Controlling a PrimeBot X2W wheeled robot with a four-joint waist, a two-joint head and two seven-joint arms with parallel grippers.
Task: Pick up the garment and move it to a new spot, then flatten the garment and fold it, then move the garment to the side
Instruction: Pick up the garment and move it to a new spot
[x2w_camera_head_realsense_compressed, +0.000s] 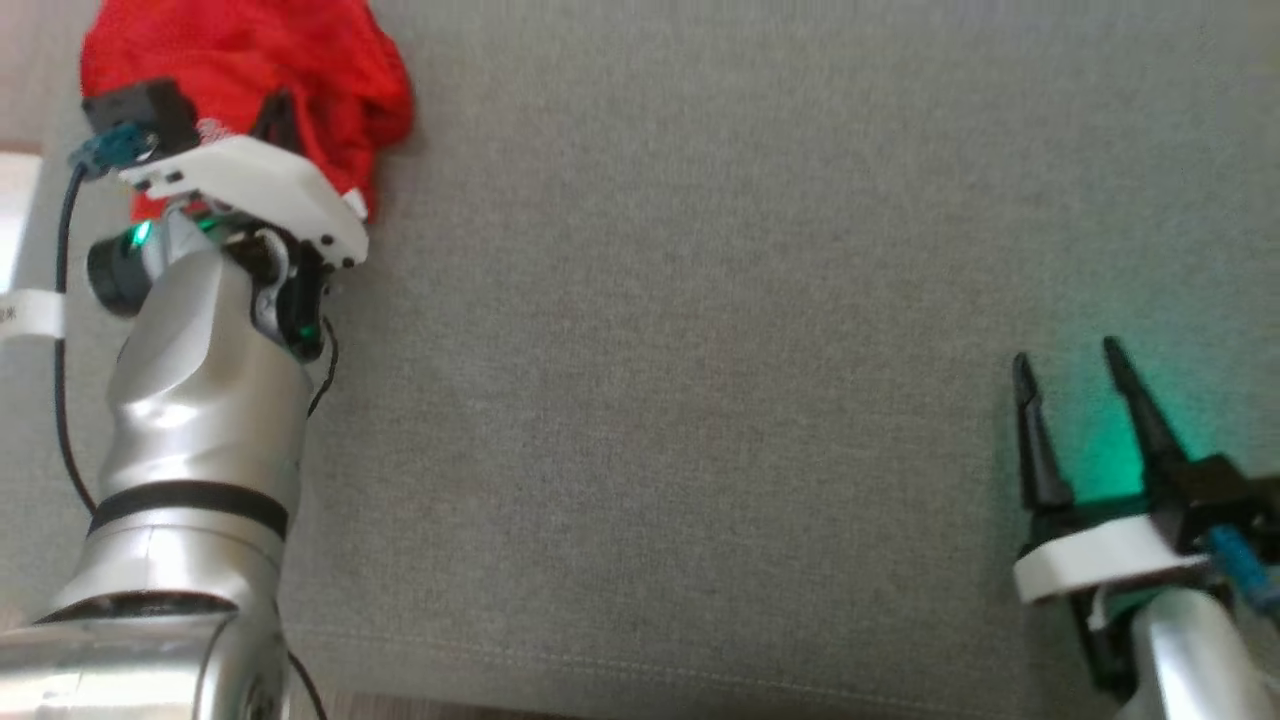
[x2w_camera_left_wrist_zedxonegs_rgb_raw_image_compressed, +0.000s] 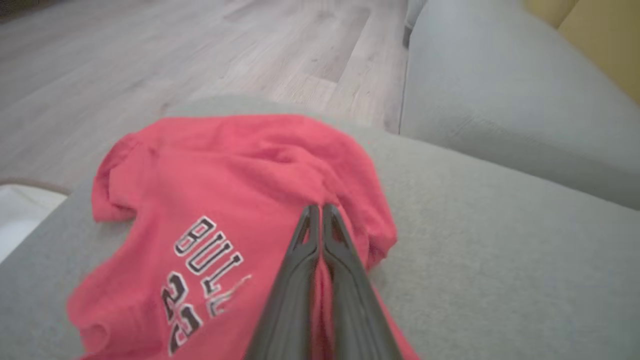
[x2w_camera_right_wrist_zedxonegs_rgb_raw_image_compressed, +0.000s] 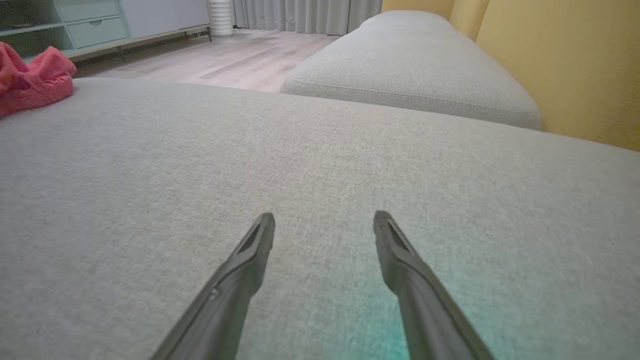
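1. Closest to the lens, my left gripper (x2w_camera_left_wrist_zedxonegs_rgb_raw_image_compressed: 320, 207) has its two dark fingers pressed together, clenched on a raised fold of the garment (x2w_camera_left_wrist_zedxonegs_rgb_raw_image_compressed: 210, 165).
2. Garment: red and crumpled, with black-and-white lettering (x2w_camera_left_wrist_zedxonegs_rgb_raw_image_compressed: 207, 252) facing up. It lies on the grey cushion (x2w_camera_head_realsense_compressed: 700, 350) at the upper left corner of the head view, near the cushion's edge, with the wood floor (x2w_camera_left_wrist_zedxonegs_rgb_raw_image_compressed: 200, 50) beyond.
3. My right gripper (x2w_camera_right_wrist_zedxonegs_rgb_raw_image_compressed: 324, 220) is released, its fingers spread wide with nothing between them. It sits over bare cushion at the lower right of the head view, well apart from the garment; I cannot tell whether the tips touch the fabric.
4. Green light (x2w_camera_head_realsense_compressed: 1100, 450) tints the cushion beside the right fingers.
5. Second cushion (x2w_camera_right_wrist_zedxonegs_rgb_raw_image_compressed: 415, 70), also grey, lies beyond, against a yellow backrest (x2w_camera_right_wrist_zedxonegs_rgb_raw_image_compressed: 565, 65).
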